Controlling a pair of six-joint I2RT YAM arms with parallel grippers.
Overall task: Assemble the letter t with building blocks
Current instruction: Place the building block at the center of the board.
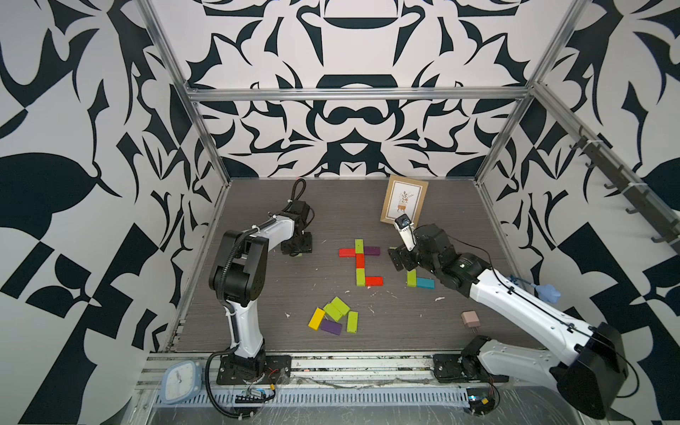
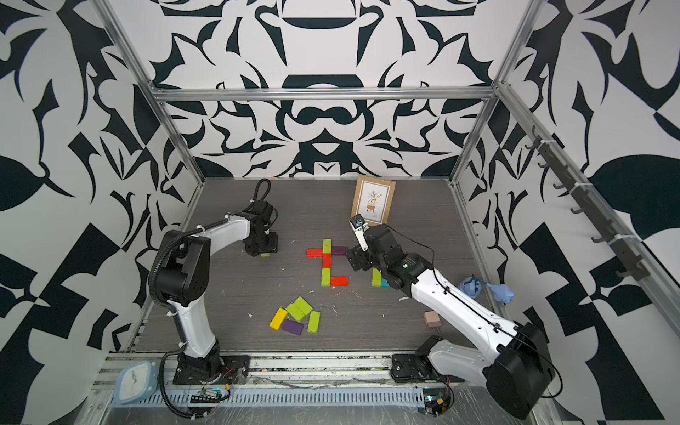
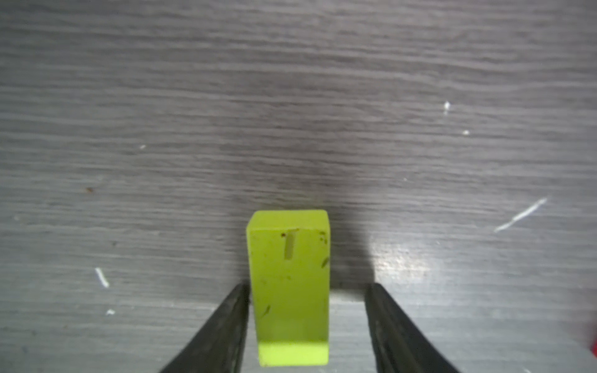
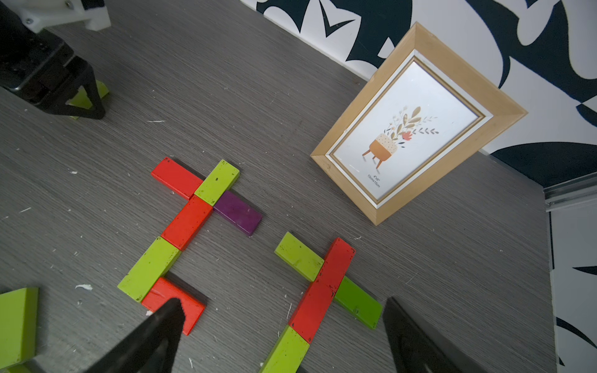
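My left jaws are standing half open around 1 lime block (image 3: 289, 284) on the bench (image 3: 290, 97), seemingly to leave it; my right jaws are gaping empty.

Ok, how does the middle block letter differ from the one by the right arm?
The middle letter has a red and purple crossbar; the letter by the right arm has a lime and dark green one. The middle letter's foot is red, the other's teal. In a top view the middle letter shows whole; the right arm covers much of the other. Both lie flat, with red then lime down the stem.
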